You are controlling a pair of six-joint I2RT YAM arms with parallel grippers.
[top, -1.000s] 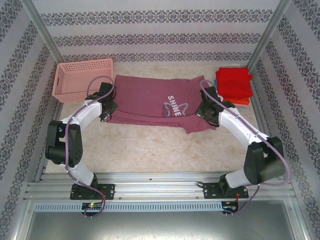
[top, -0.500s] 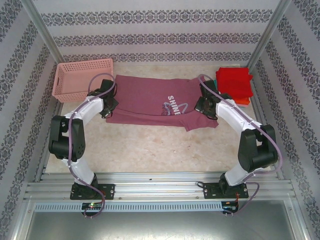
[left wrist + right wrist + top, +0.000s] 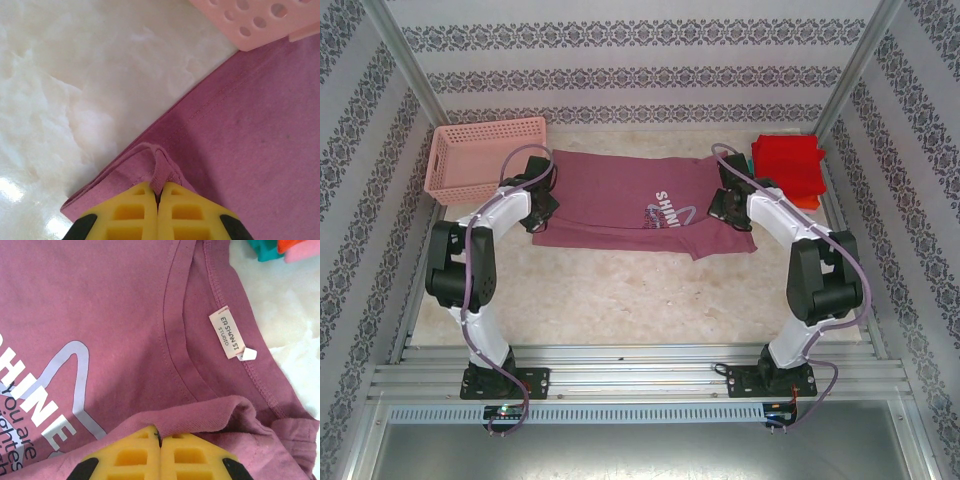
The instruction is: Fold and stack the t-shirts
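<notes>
Pale marbled tabletop (image 3: 620, 300), walled by striped floral wallpaper (image 3: 640, 60), carries a maroon-plum short-sleeved cloth t-shirt with a white "SHINE" star print (image 3: 615, 195), spread between the two arms.

The left gripper (image 3: 158, 192) has its yellow jaws pressed together on a pinch of the shirt's hemmed edge, and a small ridge of cloth rises just ahead of the tips. Bare table lies to the left of these jaws. A corner of the pink plastic lattice basket (image 3: 260, 20) sits well ahead and to their right. The right gripper (image 3: 160, 437) is clamped the same way on a fold of maroon cloth. The collar and its white sewn-in label (image 3: 229, 332) lie ahead and to the right of its tips, the printed lettering to their left.

Over the last second both grippers have travelled away from the arm bases toward the far wall, taking the pinched cloth with them. The loose flap at the shirt's near-right corner has drawn in, and both elbows have pulled in toward the middle.

This reads as a fold in progress, with the near side being carried across the shirt's body and not yet laid down. The folded red t-shirts (image 3: 788, 165) wait beyond the right jaws, with teal cloth (image 3: 265, 249) and orange cloth (image 3: 300, 244) at their edge. The maroon shirt has yet to join that stack.
</notes>
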